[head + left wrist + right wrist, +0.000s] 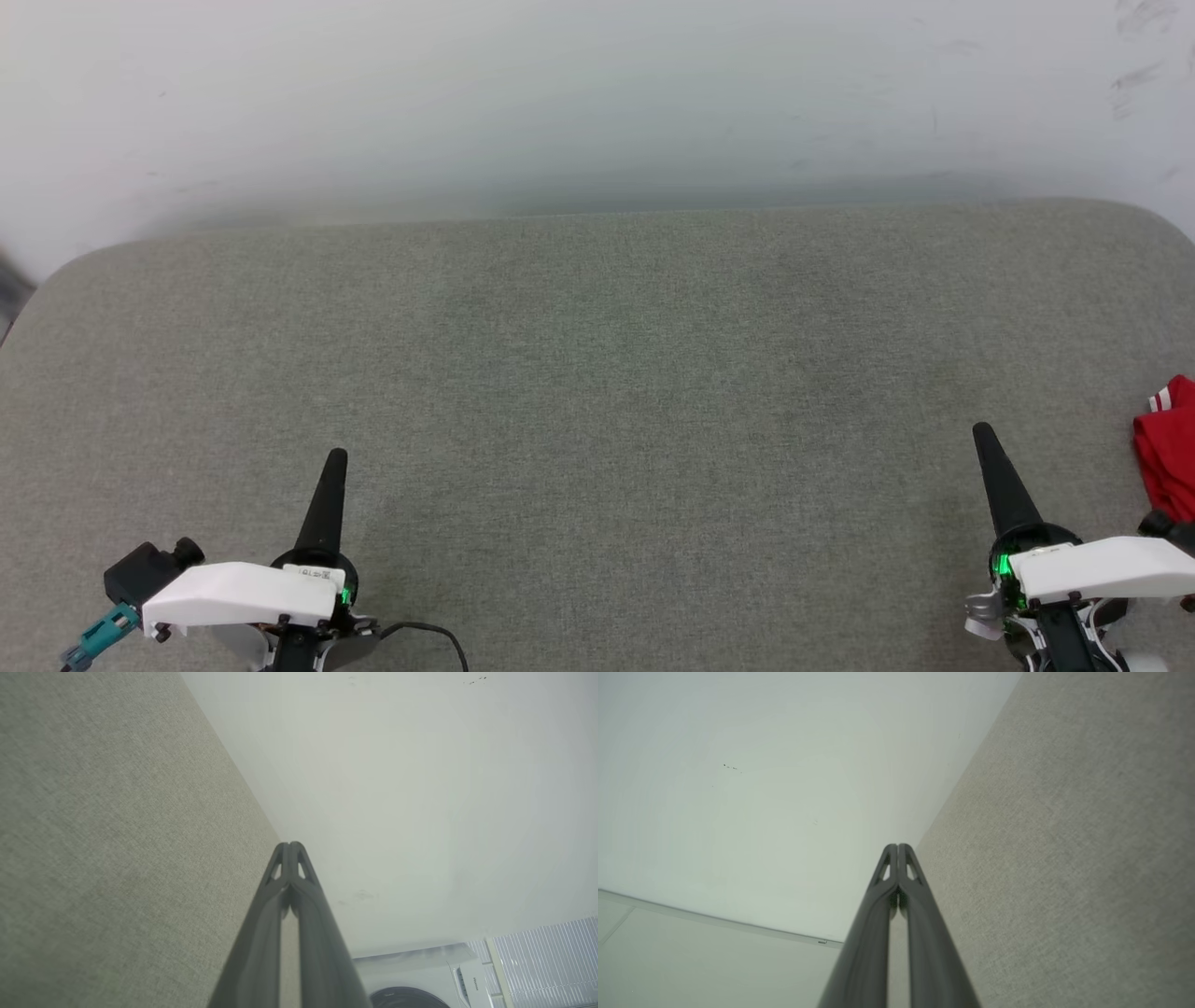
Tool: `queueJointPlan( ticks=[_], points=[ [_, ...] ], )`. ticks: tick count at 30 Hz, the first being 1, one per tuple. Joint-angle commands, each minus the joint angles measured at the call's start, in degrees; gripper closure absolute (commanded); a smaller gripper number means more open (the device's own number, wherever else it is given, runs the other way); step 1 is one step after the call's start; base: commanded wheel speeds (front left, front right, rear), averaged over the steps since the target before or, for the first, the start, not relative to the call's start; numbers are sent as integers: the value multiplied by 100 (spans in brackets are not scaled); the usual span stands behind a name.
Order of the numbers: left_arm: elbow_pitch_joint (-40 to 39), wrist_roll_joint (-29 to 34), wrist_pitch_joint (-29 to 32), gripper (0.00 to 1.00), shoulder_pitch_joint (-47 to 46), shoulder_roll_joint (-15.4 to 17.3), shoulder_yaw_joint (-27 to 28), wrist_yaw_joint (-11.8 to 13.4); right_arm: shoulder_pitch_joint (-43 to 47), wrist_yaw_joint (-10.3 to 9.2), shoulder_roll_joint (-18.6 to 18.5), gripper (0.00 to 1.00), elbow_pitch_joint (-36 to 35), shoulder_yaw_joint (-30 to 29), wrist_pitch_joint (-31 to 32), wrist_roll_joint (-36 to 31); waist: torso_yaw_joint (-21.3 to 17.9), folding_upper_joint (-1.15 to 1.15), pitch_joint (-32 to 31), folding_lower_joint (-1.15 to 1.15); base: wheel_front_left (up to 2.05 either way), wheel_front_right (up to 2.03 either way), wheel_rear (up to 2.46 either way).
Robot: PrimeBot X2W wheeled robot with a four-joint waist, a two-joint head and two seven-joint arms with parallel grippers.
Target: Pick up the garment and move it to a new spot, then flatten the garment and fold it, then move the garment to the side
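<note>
A bunched piece of the red garment (1169, 448), with a bit of red-and-white striped trim, lies at the far right edge of the head view on the grey-green fabric surface (597, 392); most of it is cut off by the frame. My right gripper (982, 433) sits low on the right, shut and empty, its tip left of the garment and apart from it. My left gripper (337, 457) rests at the lower left, also shut with nothing in it. In the wrist views each pair of fingertips (289, 846) (897, 847) is pressed together.
A pale wall (597, 103) rises behind the surface's far edge. The surface has rounded far corners. In the left wrist view a white appliance (420, 975) stands beyond the surface's end, beside ribbed panelling (546, 961).
</note>
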Motion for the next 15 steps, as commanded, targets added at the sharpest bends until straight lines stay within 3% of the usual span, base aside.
queueJointPlan(
  ticks=[1, 15],
  points=[
    [-14, -139, 48, 100, -108, 10, 22, -32, -109, -1, -42, 100, -9, -20, 35, 145, 1, 0, -5, 0, 0, 0, 0],
    [91, -835, 240, 100, -174, -4, 111, -31, -144, -1, -31, 100, 82, -87, 193, 840, 13, 0, -58, 0, 0, 0, 0]
  ],
)
